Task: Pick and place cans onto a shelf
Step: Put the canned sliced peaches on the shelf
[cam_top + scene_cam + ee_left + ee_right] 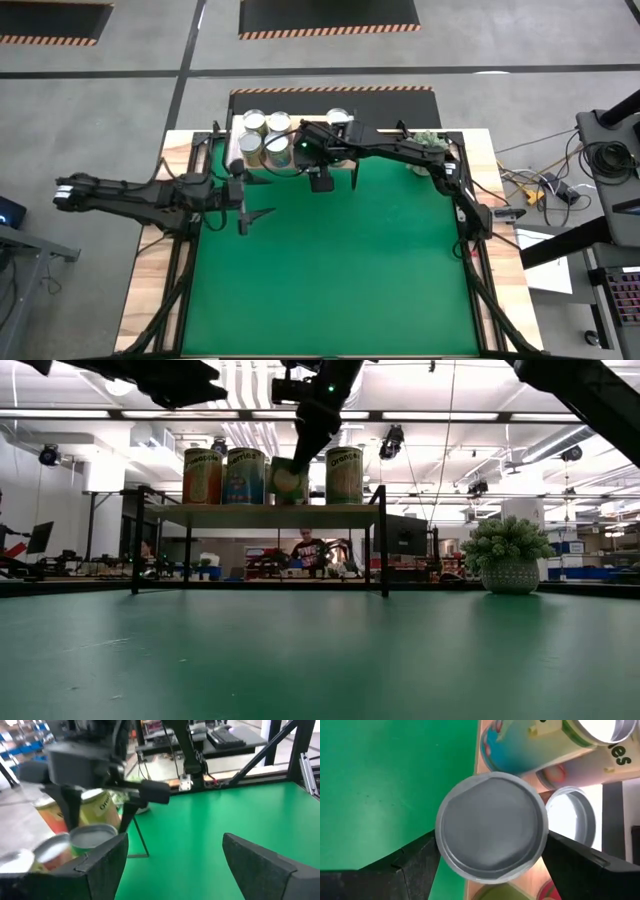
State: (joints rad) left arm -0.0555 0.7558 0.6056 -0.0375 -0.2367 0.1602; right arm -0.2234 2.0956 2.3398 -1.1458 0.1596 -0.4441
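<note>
The light-wood shelf (pixel 265 515) on thin black legs stands at the table's far edge. Three cans stand upright on it in the low view: an orange one (pixel 203 476), a blue one (pixel 245 476) and a green one (pixel 344 475). The high view shows several silvery tops (pixel 253 122) there. My right gripper (pixel 491 845) is over the shelf's middle, shut on a tilted can (pixel 288 480). My left gripper (pixel 262 197) is open and empty over the mat, just near of the shelf's left end. My right gripper pinches the can's round side wall (pixel 442 851) between its two fingers (pixel 415 865), one on each side. The fingers come from above, slanting down. The can is tilted between the blue and green cans, its silvery end (pixel 491 840) toward the wrist. Whether its lower edge touches the shelf I cannot tell.
A fuzzy pale-green ball plant (pixel 507 560) in a pot stands at the far right of the mat (pixel 340 270). Wooden strips (pixel 150 270) border the mat. A person (pixel 305 548) shows in the room beyond the shelf.
</note>
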